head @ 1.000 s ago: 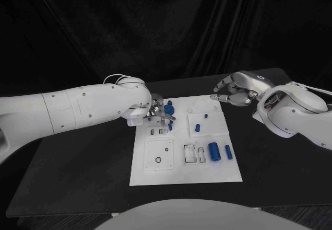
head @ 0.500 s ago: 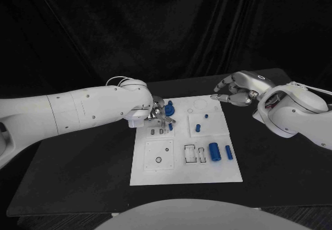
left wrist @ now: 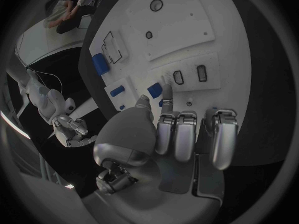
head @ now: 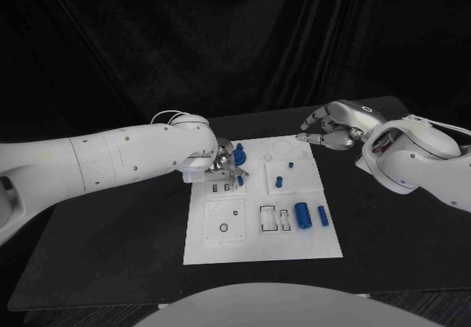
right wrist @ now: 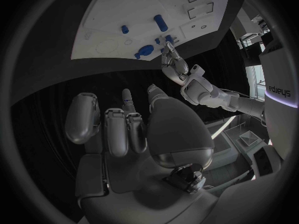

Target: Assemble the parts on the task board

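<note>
The task board lies flat in the middle of the black table, long side running away from the robot, so that both arms can reach it from either flank; the left hand hangs low over the board's far left part, fingers pointing down among the small slots there; the left wrist view shows a fingertip and the thumb drawn together just beside a small blue part near the two dark slots, which reads as a fine pinch or a push at seating that piece, though whether the fingers actually hold it cannot be told; a rounder blue part sits right by this hand on the board's far edge; the right hand is raised off the board's far right corner, fingers curled in with nothing between them, seemingly parked clear so as not to crowd the working hand; the remaining pieces wait where they are easy to pick: a short blue peg and a tiny one stand in the right middle panel, while a thick blue cylinder and a slimmer blue bar lie side by side near the right edge, just beside two empty rectangular outlines that look meant to receive them; most of the assembly appears yet to be done.
</note>
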Available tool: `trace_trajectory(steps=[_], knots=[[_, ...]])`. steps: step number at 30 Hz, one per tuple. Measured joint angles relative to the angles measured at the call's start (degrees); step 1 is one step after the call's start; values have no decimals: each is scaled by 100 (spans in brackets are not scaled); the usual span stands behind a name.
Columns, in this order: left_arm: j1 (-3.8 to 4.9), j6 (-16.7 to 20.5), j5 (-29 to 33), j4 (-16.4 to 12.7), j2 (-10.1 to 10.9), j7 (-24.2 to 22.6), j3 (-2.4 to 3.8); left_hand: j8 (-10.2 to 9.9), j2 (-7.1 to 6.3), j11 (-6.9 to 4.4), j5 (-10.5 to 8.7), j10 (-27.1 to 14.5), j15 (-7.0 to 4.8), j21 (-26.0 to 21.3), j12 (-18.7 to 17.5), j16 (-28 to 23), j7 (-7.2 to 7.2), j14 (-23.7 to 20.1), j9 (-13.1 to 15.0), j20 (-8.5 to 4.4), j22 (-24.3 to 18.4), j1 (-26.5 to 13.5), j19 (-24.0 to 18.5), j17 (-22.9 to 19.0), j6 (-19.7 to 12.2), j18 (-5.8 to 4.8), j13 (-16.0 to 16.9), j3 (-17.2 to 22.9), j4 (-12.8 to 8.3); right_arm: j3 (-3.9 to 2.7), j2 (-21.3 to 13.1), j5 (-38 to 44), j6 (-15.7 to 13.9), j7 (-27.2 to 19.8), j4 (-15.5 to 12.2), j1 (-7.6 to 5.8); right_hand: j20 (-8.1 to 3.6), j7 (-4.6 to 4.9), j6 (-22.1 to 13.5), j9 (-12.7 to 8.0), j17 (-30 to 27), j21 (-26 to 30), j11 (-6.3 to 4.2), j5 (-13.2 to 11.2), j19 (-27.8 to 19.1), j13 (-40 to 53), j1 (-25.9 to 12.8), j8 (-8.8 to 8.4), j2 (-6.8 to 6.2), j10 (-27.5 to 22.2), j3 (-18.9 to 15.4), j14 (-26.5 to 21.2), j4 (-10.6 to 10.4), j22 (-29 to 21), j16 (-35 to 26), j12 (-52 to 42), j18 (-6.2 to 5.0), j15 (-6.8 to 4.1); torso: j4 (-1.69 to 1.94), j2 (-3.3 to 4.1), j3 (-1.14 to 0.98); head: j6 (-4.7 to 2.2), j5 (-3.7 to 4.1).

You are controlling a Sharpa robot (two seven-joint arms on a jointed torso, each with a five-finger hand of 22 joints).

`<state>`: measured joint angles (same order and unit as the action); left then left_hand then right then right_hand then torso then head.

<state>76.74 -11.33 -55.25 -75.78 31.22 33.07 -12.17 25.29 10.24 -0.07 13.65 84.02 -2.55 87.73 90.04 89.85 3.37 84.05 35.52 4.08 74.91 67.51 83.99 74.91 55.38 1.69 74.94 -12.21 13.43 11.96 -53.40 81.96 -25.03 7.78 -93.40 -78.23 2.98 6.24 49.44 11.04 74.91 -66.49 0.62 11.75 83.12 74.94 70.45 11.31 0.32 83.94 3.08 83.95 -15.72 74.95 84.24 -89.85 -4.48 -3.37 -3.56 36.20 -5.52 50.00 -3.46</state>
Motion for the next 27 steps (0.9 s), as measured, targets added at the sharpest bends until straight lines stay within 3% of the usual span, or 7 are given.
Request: trace_trajectory(steps=[27], knots=[[-36, -148, -2, 61, -88, -29, 1, -104, -34, 1, 128, -1, 0, -23, 0, 0, -21, 0, 123, 0, 0, 133, 0, 0, 21, 0, 1, 200, -119, 0, 19, 0, 19, 7, 34, 0, 20, 0, 0, -11, 0, 81, 0, 20, -21, -1, 13, 0, 13, 0, 0, 0, 0, -2, -35, 0, 0, 0, 6, -8, -10, 1, 12]])
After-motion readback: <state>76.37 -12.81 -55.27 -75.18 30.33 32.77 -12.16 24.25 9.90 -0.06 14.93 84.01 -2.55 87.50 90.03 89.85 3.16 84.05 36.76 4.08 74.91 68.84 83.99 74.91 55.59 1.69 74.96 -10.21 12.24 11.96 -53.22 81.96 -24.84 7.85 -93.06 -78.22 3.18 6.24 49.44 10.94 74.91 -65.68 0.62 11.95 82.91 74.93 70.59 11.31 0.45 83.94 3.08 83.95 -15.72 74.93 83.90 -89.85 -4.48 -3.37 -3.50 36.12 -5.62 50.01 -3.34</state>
